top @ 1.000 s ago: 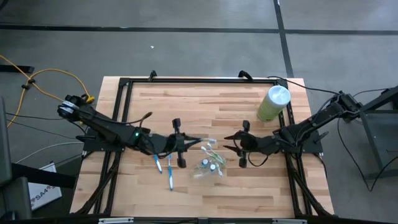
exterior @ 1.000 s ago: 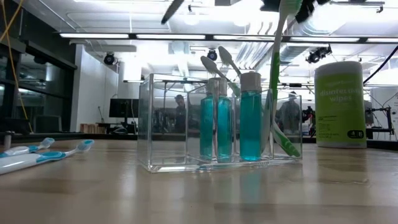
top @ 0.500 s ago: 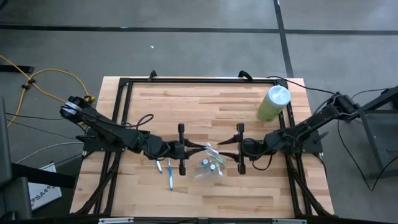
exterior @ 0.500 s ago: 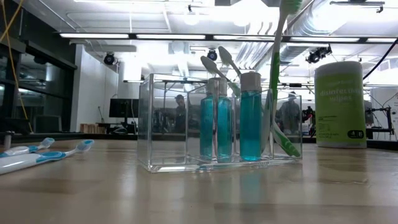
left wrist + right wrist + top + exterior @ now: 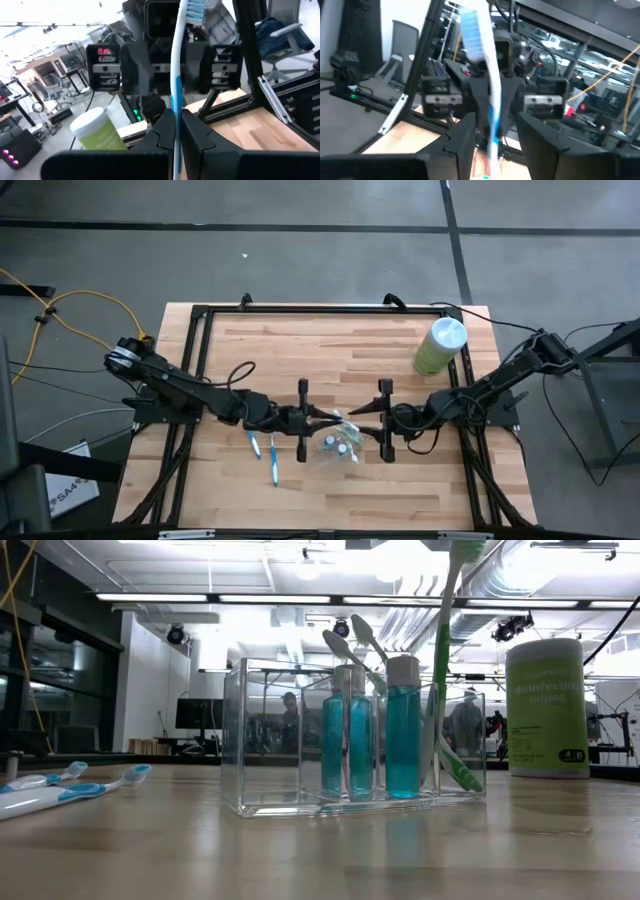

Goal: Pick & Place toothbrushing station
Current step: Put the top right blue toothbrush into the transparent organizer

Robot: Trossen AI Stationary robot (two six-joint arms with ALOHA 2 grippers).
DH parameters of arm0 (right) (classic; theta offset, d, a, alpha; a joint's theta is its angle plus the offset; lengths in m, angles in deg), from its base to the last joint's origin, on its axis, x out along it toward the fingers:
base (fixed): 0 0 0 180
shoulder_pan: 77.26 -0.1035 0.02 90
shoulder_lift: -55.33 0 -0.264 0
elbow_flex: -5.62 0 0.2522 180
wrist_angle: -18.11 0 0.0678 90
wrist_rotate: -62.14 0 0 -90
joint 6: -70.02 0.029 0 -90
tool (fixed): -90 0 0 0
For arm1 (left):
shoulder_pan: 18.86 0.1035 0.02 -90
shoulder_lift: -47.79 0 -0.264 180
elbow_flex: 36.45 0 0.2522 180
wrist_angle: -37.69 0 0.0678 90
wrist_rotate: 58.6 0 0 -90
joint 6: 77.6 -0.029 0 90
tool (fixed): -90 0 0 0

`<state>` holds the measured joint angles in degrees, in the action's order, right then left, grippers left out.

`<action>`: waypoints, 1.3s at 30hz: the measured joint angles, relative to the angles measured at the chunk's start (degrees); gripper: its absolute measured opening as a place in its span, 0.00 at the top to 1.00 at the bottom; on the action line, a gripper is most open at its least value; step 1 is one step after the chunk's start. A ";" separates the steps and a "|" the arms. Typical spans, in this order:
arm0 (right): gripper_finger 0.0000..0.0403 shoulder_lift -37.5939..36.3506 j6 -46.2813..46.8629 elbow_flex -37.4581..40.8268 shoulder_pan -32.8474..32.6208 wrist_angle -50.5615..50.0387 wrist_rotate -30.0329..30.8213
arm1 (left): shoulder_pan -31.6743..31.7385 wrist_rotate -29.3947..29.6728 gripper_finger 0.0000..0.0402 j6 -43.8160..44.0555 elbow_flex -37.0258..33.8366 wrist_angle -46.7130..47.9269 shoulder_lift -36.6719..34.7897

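Left gripper (image 5: 174, 127) clamped on a blue-white toothbrush (image 5: 178, 60) over the clear tray (image 5: 300, 740) (right gripper (image 5: 492, 131) parted).

Bright ceiling strip lights (image 5: 300, 598) glare overhead; the right wrist view looks blurred

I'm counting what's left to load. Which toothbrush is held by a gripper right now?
The blue-and-white toothbrush, clamped upright in the left gripper over the tray. The two others lie flat on the table; the green ones already stand in the tray.
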<state>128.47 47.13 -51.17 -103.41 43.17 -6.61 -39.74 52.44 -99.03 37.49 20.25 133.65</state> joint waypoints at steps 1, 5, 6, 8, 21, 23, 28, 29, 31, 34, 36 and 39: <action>0.66 0.00 0.13 0.00 0.00 0.14 -0.39 | 0.23 -0.03 0.99 0.00 0.00 -0.03 0.04; 0.66 0.00 0.12 0.00 0.07 0.92 -0.58 | 1.01 -0.71 0.99 -0.14 0.00 -2.18 1.18; 0.66 0.00 0.05 0.00 0.07 1.12 -0.59 | 1.18 -1.09 0.99 -0.33 -0.03 -2.22 1.28; 0.66 0.00 -0.29 0.00 0.07 1.80 -0.57 | 1.47 -2.90 0.99 -0.85 -0.05 -3.37 1.70; 0.66 0.00 -1.38 0.00 0.07 3.48 -0.26 | 1.97 -3.61 0.99 -1.67 -0.05 -5.46 2.23; 0.66 0.00 -1.36 0.00 0.08 3.48 -0.26 | 1.99 -3.58 0.99 -2.29 -0.05 -6.20 2.23; 0.66 0.00 -0.87 0.00 0.95 3.48 -0.44 | 1.99 -3.56 0.99 -3.03 -0.05 -7.39 2.23; 0.66 0.00 -0.81 0.00 1.17 3.48 -0.47 | 1.98 -3.57 0.99 -3.21 -0.05 -7.50 2.23; 0.66 0.00 -0.26 0.00 1.66 3.48 -1.32 | 1.96 -3.57 0.99 -3.19 -0.05 -7.50 2.23; 0.66 0.00 0.77 0.00 2.60 3.54 -3.77 | 2.11 -4.63 0.99 -3.18 -0.05 -7.64 2.23; 0.66 0.00 0.81 0.00 2.97 3.77 -4.00 | 2.38 -6.02 0.99 -3.15 -0.05 -7.97 2.23; 0.66 0.00 1.06 0.00 3.19 3.92 -4.06 | 2.74 -6.66 0.99 -3.15 -0.05 -8.03 2.23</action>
<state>128.47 48.20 -51.17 -100.23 47.09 -10.66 -37.01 45.78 -102.18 37.45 12.23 135.89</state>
